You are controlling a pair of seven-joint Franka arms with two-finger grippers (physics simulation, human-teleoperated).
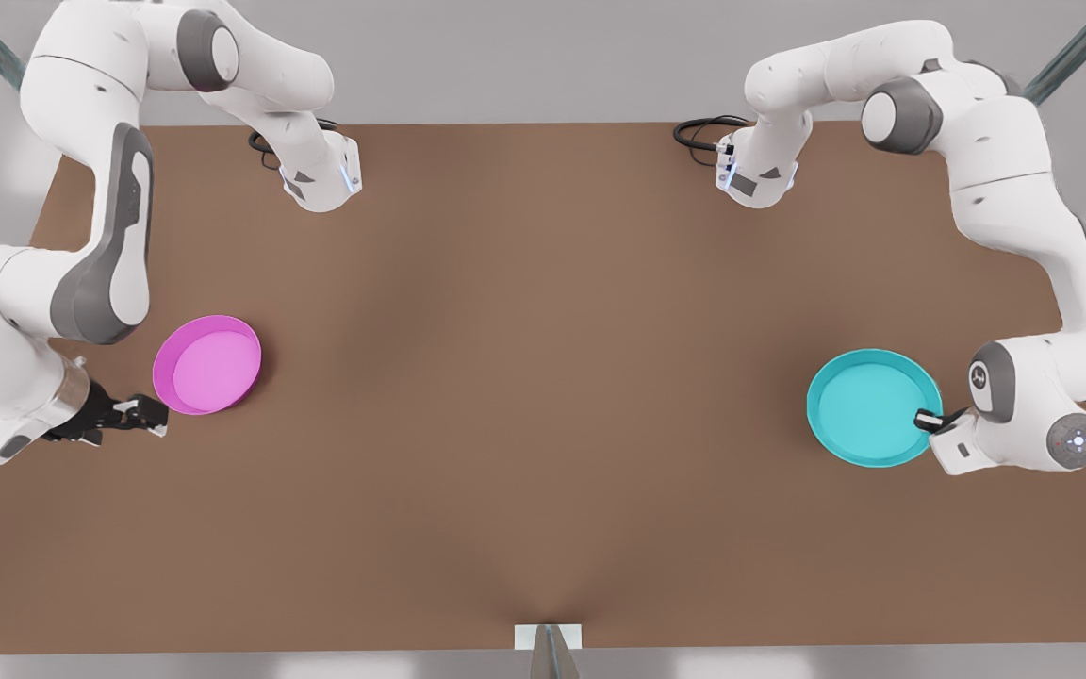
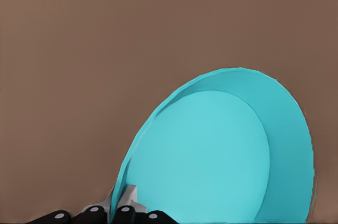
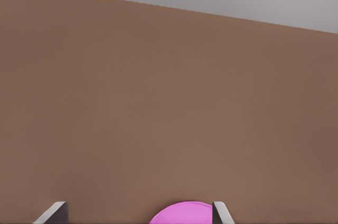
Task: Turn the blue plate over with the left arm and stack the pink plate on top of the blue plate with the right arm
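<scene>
Brown flat tabletop (image 1: 543,396): wide bare centre between plates, ample room for flip and stacking; front edge well away from both grippers.

Round shallow cyan plastic blue plate (image 1: 871,405): at front view's right, lying flat on table. Risk: thin rim hold, plate may slip or pivot mid-flip.

Round shallow magenta plastic pink plate (image 1: 208,364): at front view's left, well apart from blue plate. Risk: long carry.

Left gripper (image 2: 120,203): pinching blue plate rim.

Right gripper (image 1: 142,415): spread, just beside pink plate, not touching. Risk: nudging the plate.
</scene>
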